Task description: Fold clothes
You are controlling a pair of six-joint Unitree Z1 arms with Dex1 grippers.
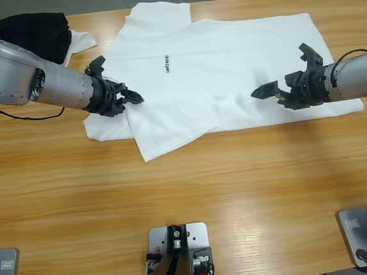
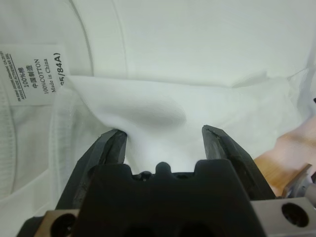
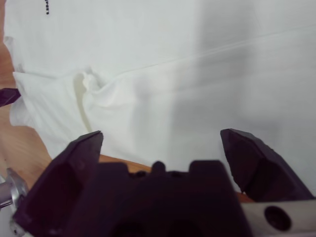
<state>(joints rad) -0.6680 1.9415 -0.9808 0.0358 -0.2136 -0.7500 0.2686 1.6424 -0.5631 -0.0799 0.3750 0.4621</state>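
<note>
The white T-shirt [image 1: 228, 63] lies spread across the far middle of the wooden bench [image 1: 188, 188], its small dark chest print [image 1: 166, 63] facing up and a flap of it folded over toward the near left, ending in a corner that points at the near edge. In the left wrist view its neck label [image 2: 37, 74] shows at the left (the printing reads 100% cotton).

The left gripper [image 1: 129, 98] comes in from the left edge and rests at the shirt's left border; its fingers [image 2: 111, 145] stand part-way open with a bulge of white cloth lying between them, not pinched tight.

The right gripper [image 1: 281, 80] reaches in from the right edge over the shirt's right half, its fingers [image 3: 252, 158] spread wide and holding nothing, cloth beneath them.

At the far left corner lies a black garment [image 1: 30, 35], with a smaller white garment [image 1: 82, 40] just beside it, near the shirt's sleeve.
</note>
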